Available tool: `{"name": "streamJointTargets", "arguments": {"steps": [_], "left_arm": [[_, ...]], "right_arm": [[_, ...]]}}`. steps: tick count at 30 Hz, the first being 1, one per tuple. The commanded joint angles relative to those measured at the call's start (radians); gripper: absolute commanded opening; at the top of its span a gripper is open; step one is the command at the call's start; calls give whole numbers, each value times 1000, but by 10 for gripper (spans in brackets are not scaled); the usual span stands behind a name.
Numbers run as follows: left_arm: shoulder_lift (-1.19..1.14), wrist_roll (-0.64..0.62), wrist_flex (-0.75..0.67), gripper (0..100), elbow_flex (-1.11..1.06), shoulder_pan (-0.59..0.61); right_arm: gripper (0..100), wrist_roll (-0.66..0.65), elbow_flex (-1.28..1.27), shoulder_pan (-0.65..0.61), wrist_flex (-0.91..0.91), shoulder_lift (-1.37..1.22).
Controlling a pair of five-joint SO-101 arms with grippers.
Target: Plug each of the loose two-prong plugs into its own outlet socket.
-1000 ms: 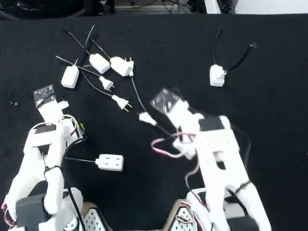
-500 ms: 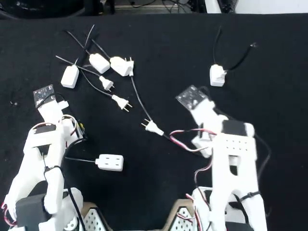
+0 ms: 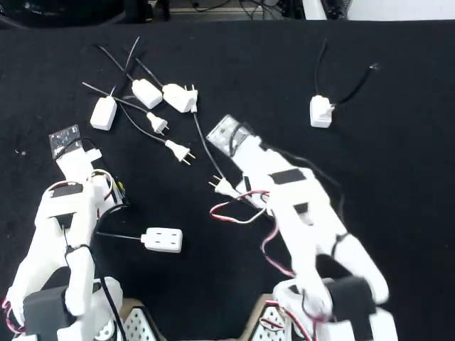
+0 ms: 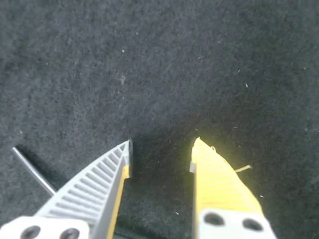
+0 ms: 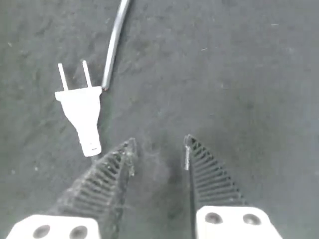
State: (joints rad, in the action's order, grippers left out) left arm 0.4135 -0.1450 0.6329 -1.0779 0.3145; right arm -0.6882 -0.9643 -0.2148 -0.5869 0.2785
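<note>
Right wrist view shows you your right gripper with its fingers spread apart and nothing between them, low over the black table. A white two-prong plug lies flat just beside one fingertip, outside the gap. In the high view that plug sits near the table's middle, well apart from the outlet socket lying by the left arm. Your left gripper is spread too, holding nothing, above the table

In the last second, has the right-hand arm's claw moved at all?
Yes. The right gripper swung leftward, away from the lone white socket, toward the loose plug.
</note>
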Motion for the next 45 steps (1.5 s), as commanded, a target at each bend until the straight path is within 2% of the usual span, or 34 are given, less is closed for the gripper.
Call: {"name": "streamJointTargets", "arguments": {"steps": [1, 6, 13, 16, 22, 26, 29, 45], "left_arm": [[21, -3, -11, 202, 5, 10], [21, -3, -11, 202, 8, 10], [21, -3, -11, 202, 7, 10], [21, -3, -11, 202, 5, 10], [21, -3, -11, 202, 5, 10], [21, -3, -11, 202, 7, 10], [21, -3, -11, 202, 7, 10], [21, -3, -11, 202, 4, 10]], "right_arm": [[152, -57, 21, -8, 55, -67], [152, -3, 16, -49, 0, -51], [152, 54, -18, -222, -103, -1], [151, 75, -24, -229, -107, 36], [152, 175, -21, -150, -186, 194], [152, 201, -62, -259, -264, 300], [152, 206, -108, -325, -219, 328], [152, 275, -31, -341, -101, 74]]}}
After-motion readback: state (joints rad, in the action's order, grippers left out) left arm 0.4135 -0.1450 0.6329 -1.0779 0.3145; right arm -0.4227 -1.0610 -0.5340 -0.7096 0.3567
